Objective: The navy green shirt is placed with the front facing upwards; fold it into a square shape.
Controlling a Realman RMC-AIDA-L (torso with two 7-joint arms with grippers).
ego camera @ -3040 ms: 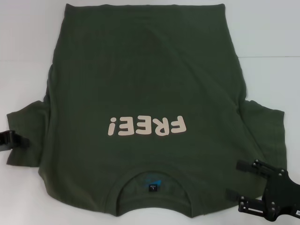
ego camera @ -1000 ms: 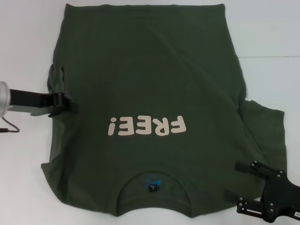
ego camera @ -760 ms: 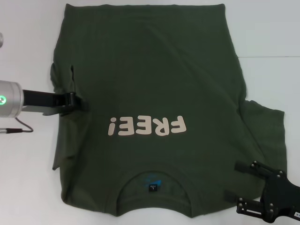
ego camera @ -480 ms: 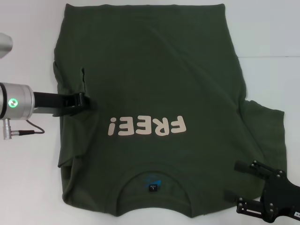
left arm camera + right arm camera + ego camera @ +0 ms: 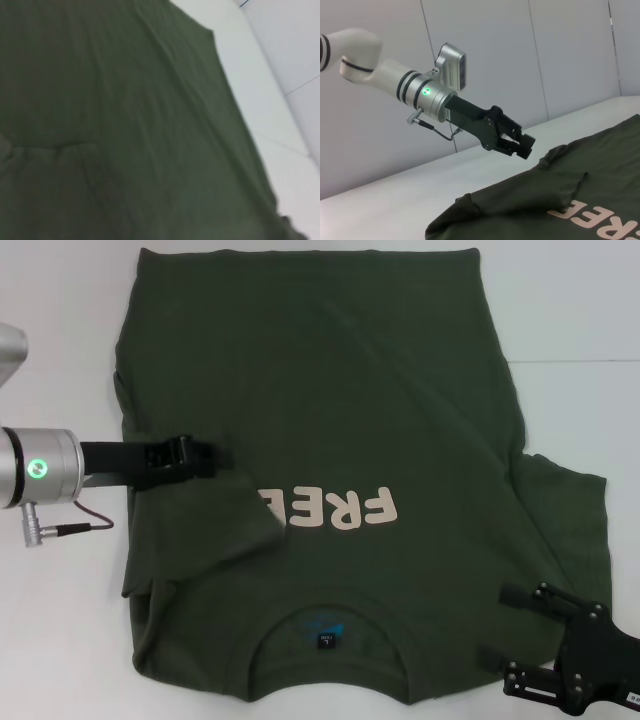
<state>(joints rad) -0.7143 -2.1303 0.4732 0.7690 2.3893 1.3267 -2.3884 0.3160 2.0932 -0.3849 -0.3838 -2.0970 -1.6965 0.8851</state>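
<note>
**Inspector A:** Position of the garment?

**Inspector B:** The navy green shirt lies flat on the white table, front up, covering most of the middle of the surface. Its collar sits at the near edge and its hem at the far edge. The pale lettering on the chest reads upside down from the head view.

**Inspector A:** Condition of the sleeves?

**Inspector B:** The sleeve on the robot's right is spread out flat toward the right edge of the table. The sleeve on the robot's left is folded inward over the chest, and its cloth covers the end of the lettering, so only part of the word shows.

**Inspector A:** Left arm?

**Inspector B:** The left gripper reaches in from the left edge and sits above the folded sleeve, just beside the lettering. In the right wrist view the same left gripper stands clear of the cloth with nothing between its fingers, which are set narrowly apart.

**Inspector A:** Right arm?

**Inspector B:** The right gripper is at the near right corner, beside the shoulder of the shirt. Its fingers are spread wide, holding nothing.
</note>
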